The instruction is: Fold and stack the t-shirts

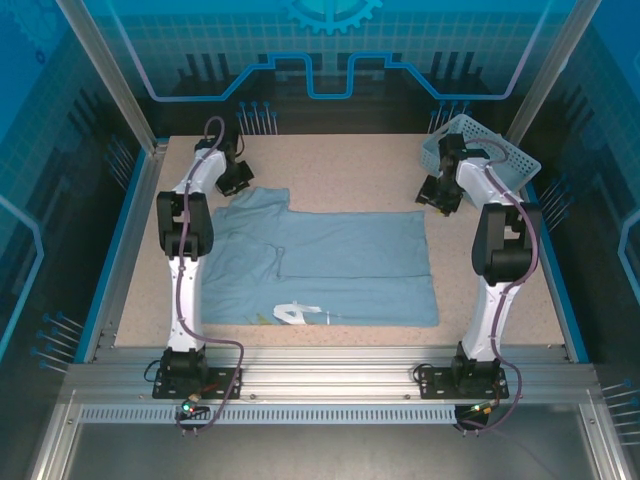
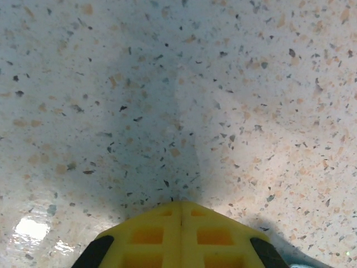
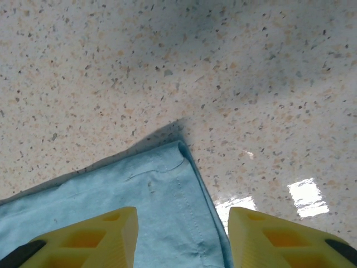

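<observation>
T-shirt lies flat on the middle of the counter. The left tool is pressed together by its far left corner; the right tool hangs spread over its far right corner.

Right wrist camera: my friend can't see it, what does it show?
A corner of a pale blue t-shirt lies flat on a speckled table. The right tool hangs over it, yellow fingers apart.

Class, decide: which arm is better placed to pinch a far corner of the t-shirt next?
Probably the right gripper: open, it straddles the t-shirt's far corner; the left gripper is shut, speckled table ahead.
</observation>
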You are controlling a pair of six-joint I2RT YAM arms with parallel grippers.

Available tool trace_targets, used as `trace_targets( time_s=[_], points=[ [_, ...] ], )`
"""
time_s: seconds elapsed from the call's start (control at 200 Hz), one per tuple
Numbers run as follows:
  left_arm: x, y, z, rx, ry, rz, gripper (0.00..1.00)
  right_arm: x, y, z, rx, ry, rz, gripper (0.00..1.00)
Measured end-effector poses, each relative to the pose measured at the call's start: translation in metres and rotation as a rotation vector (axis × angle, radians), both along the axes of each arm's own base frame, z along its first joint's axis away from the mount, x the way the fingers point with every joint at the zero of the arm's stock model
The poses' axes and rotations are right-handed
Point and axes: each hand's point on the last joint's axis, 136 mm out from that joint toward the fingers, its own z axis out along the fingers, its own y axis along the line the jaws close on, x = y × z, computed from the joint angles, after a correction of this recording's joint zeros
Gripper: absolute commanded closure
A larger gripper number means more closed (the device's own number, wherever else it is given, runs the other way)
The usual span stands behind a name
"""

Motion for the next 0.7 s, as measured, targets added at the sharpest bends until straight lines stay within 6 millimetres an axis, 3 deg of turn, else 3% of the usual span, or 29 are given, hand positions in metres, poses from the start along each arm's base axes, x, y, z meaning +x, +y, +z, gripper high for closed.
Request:
trace_targets(
  time_s=[0.22,0.54,0.7],
  points=[
    [-0.010,0.004,0.008,0.054,0.008,0.008,1.00,0.012,-0.007,-0.008,-0.031,0.008,-0.011,0.51],
    [-0.012,0.006,0.056,0.062,-0.077,0.014,1.00,0.029,-0.009,-0.031,-0.052,0.042,-0.012,0.59],
    [-0.010,0.005,0.068,0.055,-0.106,0.012,1.00,0.029,-0.001,-0.040,-0.043,0.064,-0.009,0.63]
  ],
)
